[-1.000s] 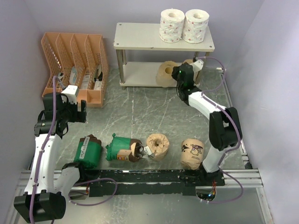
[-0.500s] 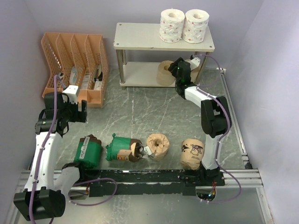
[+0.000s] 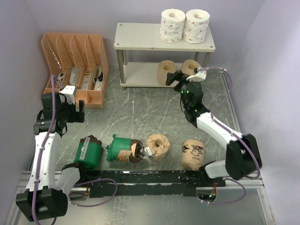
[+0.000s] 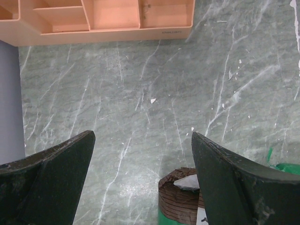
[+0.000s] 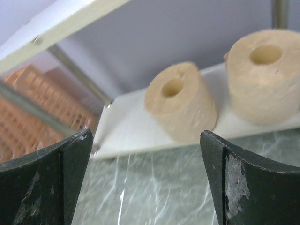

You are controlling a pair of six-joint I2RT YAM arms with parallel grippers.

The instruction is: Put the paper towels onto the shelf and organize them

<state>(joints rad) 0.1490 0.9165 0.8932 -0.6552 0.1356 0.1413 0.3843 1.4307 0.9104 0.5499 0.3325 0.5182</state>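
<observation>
Where the rolls stand: four are on the shelf [image 3: 140,36], and four lie along the near edge of the worktop [image 3: 150,112].
Top board: two white rolls [image 3: 172,26] stand upright and touching at its right end, like kept with like.
Lower board: two tan rolls [image 3: 165,71] stand on end at the right, under the white pair. The right wrist view shows them just apart, holes up.
Right gripper [image 3: 174,77]: jaws wide, holding nothing, just in front of the lower board and facing the tan pair. It looks clear of both.
Left gripper [image 3: 75,111]: jaws wide and empty, over bare worktop between the file organizer [image 3: 75,65] and the row at the near edge. It is probably poised for the nearest green one.
Near-edge row, left to right: two green-wrapped rolls [image 3: 88,151], one tan roll [image 3: 158,146], one brown printed roll [image 3: 192,153].
Count: eight rolls in all, made up of two white, three tan, two green and one brown printed.
Room left: the left parts of both boards are bare, which is likely where the remaining four belong.
</observation>
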